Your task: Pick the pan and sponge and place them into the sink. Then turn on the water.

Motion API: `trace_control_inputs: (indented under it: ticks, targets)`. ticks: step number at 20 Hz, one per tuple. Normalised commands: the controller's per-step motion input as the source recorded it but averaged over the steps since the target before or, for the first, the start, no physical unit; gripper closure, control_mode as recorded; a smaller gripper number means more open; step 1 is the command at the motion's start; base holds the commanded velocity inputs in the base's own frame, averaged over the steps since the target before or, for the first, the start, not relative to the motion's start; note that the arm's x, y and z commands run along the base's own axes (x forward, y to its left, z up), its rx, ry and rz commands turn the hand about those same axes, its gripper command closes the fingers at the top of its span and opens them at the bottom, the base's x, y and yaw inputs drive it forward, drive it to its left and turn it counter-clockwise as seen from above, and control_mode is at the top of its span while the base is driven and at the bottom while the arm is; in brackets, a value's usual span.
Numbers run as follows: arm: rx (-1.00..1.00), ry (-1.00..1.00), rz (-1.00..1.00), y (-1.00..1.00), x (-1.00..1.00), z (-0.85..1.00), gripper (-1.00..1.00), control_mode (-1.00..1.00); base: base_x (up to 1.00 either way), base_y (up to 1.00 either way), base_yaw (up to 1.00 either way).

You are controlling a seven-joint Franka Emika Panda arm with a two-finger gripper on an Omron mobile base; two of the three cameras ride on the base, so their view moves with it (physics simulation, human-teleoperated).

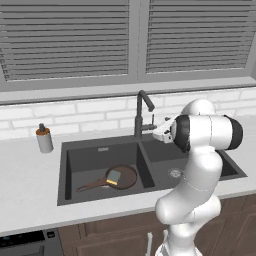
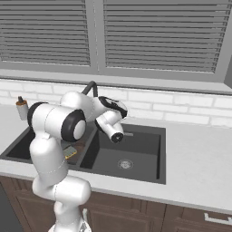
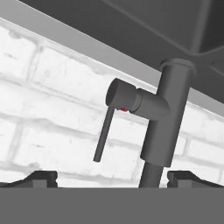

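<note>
The dark brown pan (image 1: 121, 178) lies in the left basin of the dark grey sink (image 1: 100, 145), handle pointing left. The small sponge (image 1: 114, 176) rests inside the pan. In the right base view the arm partly hides the sponge (image 2: 69, 152) and the pan (image 2: 79, 147). My gripper (image 1: 156, 131) hovers over the back of the sink's right basin, just right of the faucet (image 1: 142, 112), open and holding nothing. In the hand view the gripper (image 3: 113, 177) faces the faucet body (image 3: 168, 118) and its thin lever (image 3: 104, 135), with the fingertips (image 3: 41, 177) set wide apart. No water shows at the spout.
A soap dispenser (image 1: 44, 139) stands on the counter left of the sink. The white brick wall (image 1: 90, 117) and the window blinds rise close behind the faucet. The right basin (image 2: 131, 154) holds just its round drain. Cabinet fronts run below the counter edge.
</note>
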Motion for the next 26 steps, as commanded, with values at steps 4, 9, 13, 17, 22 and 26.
trace_control_inputs:
  ticks: [4,9,13,17,22,26]
  targets:
    - [0.02,0.03,0.00,0.05,0.25,0.00,-1.00,-1.00,0.00,0.00,0.00]
    - [0.03,0.03,0.00,0.02,0.27,0.00,-1.00,-1.00,0.00,0.00,0.00]
    - [0.03,0.03,0.00,0.00,0.29,0.00,-1.00,-1.00,0.00,0.00,0.00]
    - [0.03,0.05,0.00,0.00,0.31,0.00,-1.00,-1.00,0.00,0.00,0.00]
    - [0.03,0.06,0.00,0.00,0.31,0.00,-1.00,-1.00,0.00,0.00,0.00]
    - [0.00,0.03,0.00,0.00,0.32,0.00,-1.00,-1.00,0.00,0.00,0.00]
